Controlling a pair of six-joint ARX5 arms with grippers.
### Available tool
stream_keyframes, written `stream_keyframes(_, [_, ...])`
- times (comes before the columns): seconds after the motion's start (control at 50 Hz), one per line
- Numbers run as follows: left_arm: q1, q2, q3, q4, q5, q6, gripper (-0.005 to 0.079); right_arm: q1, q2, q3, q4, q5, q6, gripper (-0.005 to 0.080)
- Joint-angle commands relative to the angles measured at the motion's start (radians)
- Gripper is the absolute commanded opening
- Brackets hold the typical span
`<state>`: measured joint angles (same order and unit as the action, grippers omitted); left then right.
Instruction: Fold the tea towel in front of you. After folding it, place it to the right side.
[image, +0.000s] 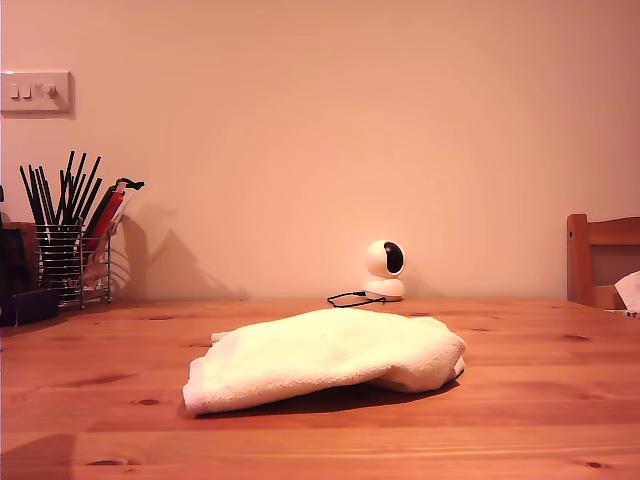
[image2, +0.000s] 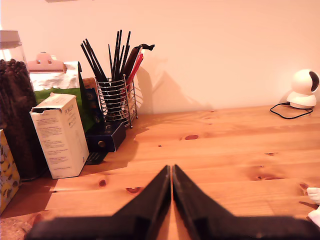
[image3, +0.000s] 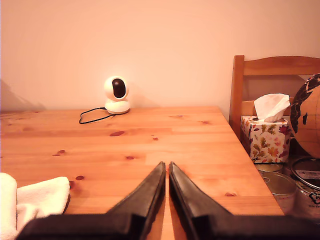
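The tea towel (image: 325, 358) lies in the middle of the counter (image: 520, 400) in the exterior view, doubled over into a soft, loose bundle with a rounded fold toward that view's right and a thinner edge toward its left. It looks at least partly folded, though the layers are uneven, so whether another fold is due cannot be told. It has not been set off to one side yet; that step seems to remain.

Neither arm shows in the exterior view. The first tool (image2: 171, 172) hangs over bare wood with its jaws pressed together and nothing between them; only a scrap of white cloth shows at the edge of its picture. The second tool (image3: 166, 169) is likewise closed and empty, and a corner of the towel lies near it.

Open wood surrounds the towel on all sides. In the exterior view a utensil rack (image: 70, 255) and boxes crowd the far left, a small white camera (image: 385, 268) with its cable sits behind the towel by the wall, and a chair (image: 600, 258) stands past the counter's right edge, which the second wrist view shows beside a tissue box (image3: 265, 137).
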<state>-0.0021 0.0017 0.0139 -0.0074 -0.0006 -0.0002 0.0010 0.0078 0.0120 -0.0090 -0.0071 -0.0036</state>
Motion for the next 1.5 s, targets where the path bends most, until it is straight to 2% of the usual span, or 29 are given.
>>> stream_keyframes(0.0, [0.017,-0.014,-0.038,-0.074,0.281,-0.071,-0.0021,-0.055,-0.006,0.025,-0.029,-0.009,0.03,-0.001])
stream_keyframes(0.38, [0.017,-0.014,-0.039,-0.062,0.281,-0.071,-0.0021,-0.055,-0.006,0.025,-0.005,-0.008,0.03,-0.0011])
stream_keyframes(0.46, [0.017,-0.014,-0.038,0.0,0.281,-0.072,-0.0021,-0.055,-0.006,0.027,0.053,-0.009,0.034,-0.0011])
stream_keyframes(0.68, [0.017,-0.014,-0.037,0.314,0.281,-0.085,-0.0021,-0.054,-0.006,0.04,0.256,-0.011,0.12,-0.001])
stream_keyframes(0.74, [0.017,-0.014,-0.024,0.332,0.281,-0.111,-0.0021,-0.054,-0.006,0.063,0.275,-0.025,0.164,-0.001])
stream_keyframes(0.9, [0.017,-0.014,0.058,0.197,0.334,-0.233,-0.0021,-0.054,-0.001,0.159,0.203,-0.155,0.188,-0.0011])
stream_keyframes(1.1, [0.017,0.054,0.175,-0.021,0.493,-0.242,-0.0021,-0.054,0.089,0.293,0.002,-0.419,0.188,-0.0011])
stream_keyframes(1.28, [0.017,0.222,0.272,-0.137,0.608,-0.243,-0.0021,-0.054,0.249,0.38,-0.093,-0.612,0.187,-0.0011])
stream_keyframes(1.48, [0.017,0.484,0.372,-0.19,0.747,-0.212,-0.0021,-0.053,0.487,0.464,-0.134,-0.792,0.182,-0.0011])
